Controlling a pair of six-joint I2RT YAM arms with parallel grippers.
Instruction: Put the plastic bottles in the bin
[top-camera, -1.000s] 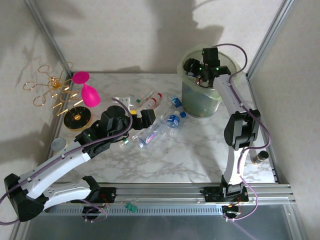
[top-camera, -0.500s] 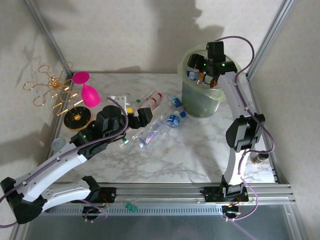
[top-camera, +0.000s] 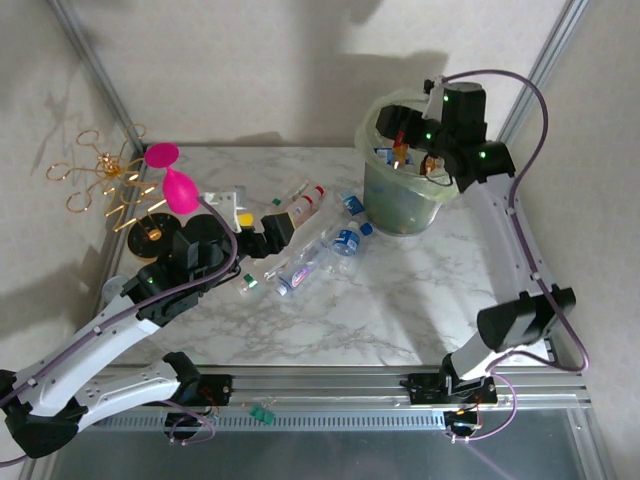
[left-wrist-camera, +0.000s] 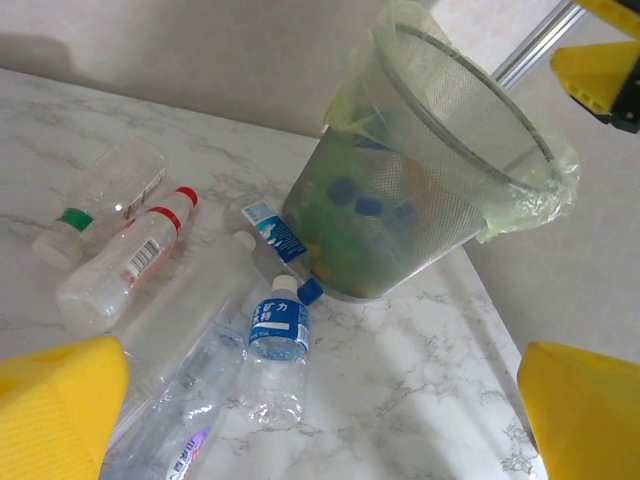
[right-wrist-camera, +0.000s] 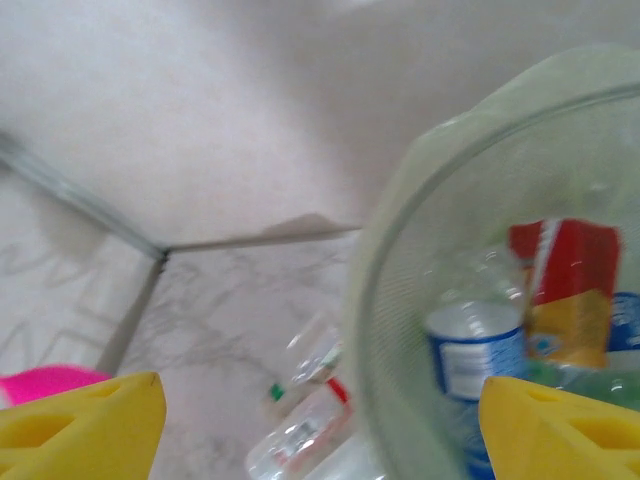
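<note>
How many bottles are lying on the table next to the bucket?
6: green-ringed bottle and red-capped bottle farthest from the bucket, long clear bottle and purple-labelled bottle in between, two blue-labelled bottles nearest it. More may be hidden.

Pale-grn bin (top-camera: 402, 206), pink goblet (top-camera: 180, 188), white-marble tbl (top-camera: 380, 300)

Bin (right-wrist-camera: 375, 330) blurred, cropped at right

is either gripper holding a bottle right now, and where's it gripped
Nothing is held. The left gripper is open above the loose bottles, and the right gripper is open over the bin, with nothing between its fingers.
</note>
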